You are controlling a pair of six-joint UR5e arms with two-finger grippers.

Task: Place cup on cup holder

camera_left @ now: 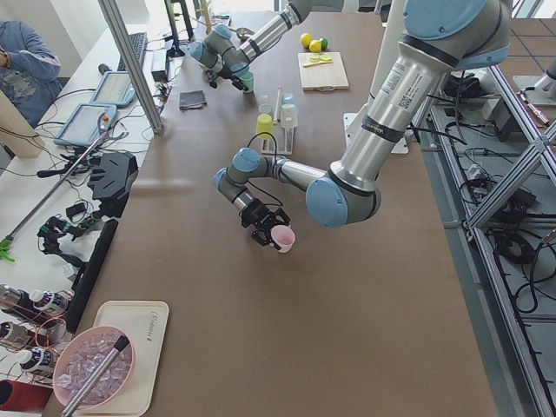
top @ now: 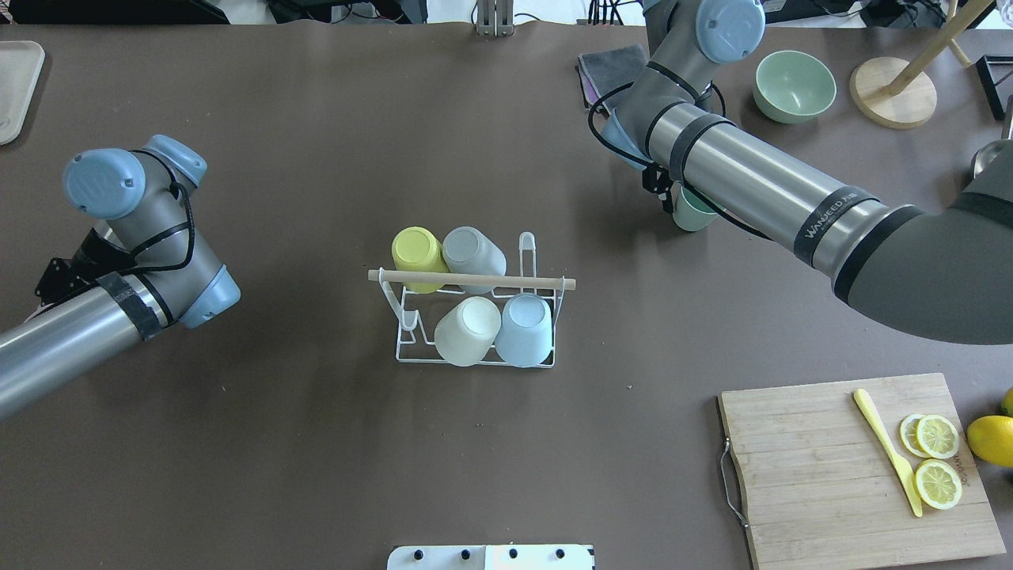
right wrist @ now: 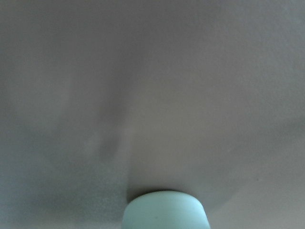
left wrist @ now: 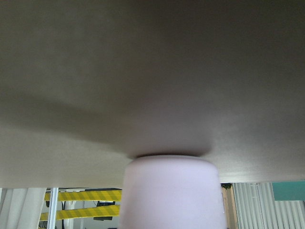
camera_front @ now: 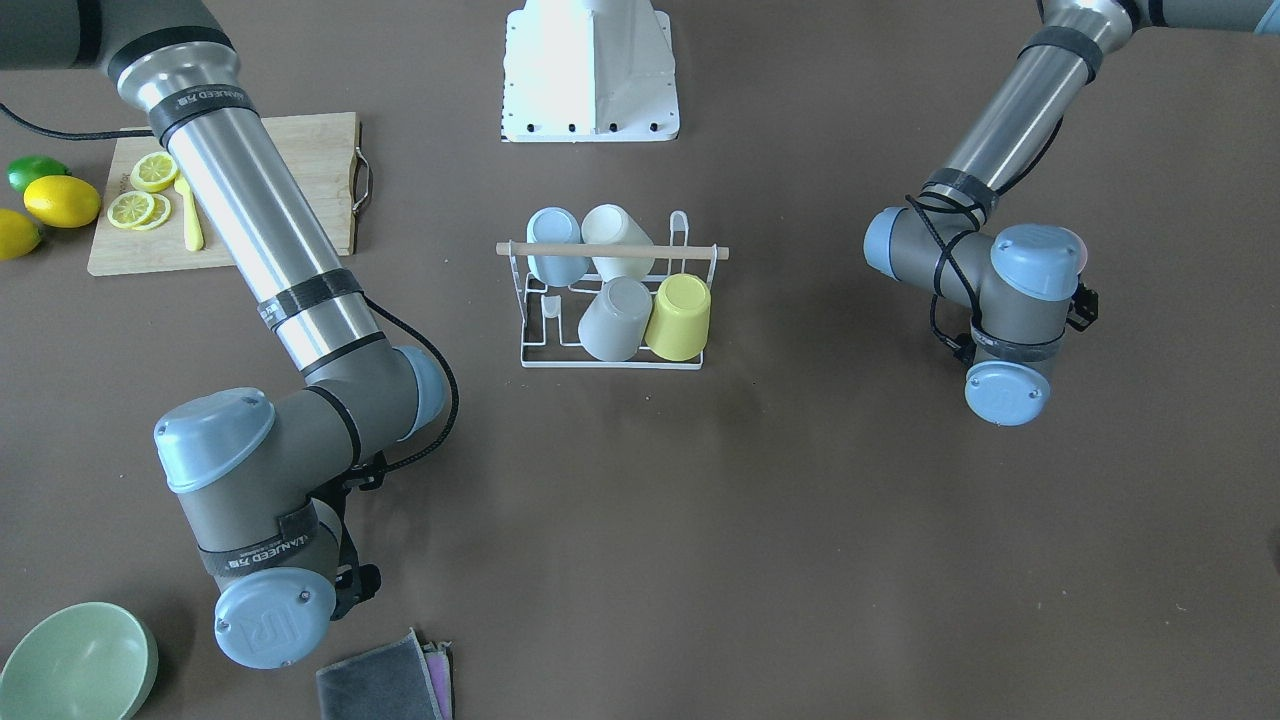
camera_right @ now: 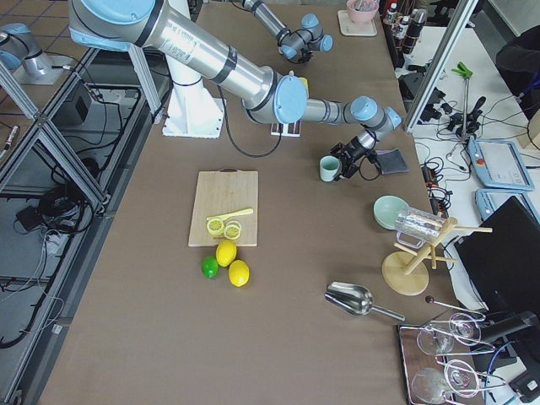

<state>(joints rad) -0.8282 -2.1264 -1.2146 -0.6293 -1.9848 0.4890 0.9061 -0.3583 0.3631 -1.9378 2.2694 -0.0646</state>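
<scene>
The white wire cup holder (top: 472, 279) with a wooden rod stands mid-table and carries a yellow (top: 415, 249), a grey (top: 472, 249), a cream (top: 467, 331) and a light blue cup (top: 525, 328). One front peg (camera_front: 549, 305) is bare. My left gripper (camera_left: 269, 233) is at a pink cup (camera_left: 281, 237) that stands on the table and fills the bottom of the left wrist view (left wrist: 171, 191). My right gripper (camera_right: 344, 160) is at a mint green cup (top: 692, 212), which is also in the right wrist view (right wrist: 166, 210). I cannot tell whether either gripper's fingers are closed.
A cutting board (top: 815, 467) with lemon slices and a yellow knife lies near the robot's right. A green bowl (top: 794, 85), folded cloths (top: 609, 67) and a wooden stand (top: 894, 91) sit at the far right. A tray (top: 16, 87) lies far left.
</scene>
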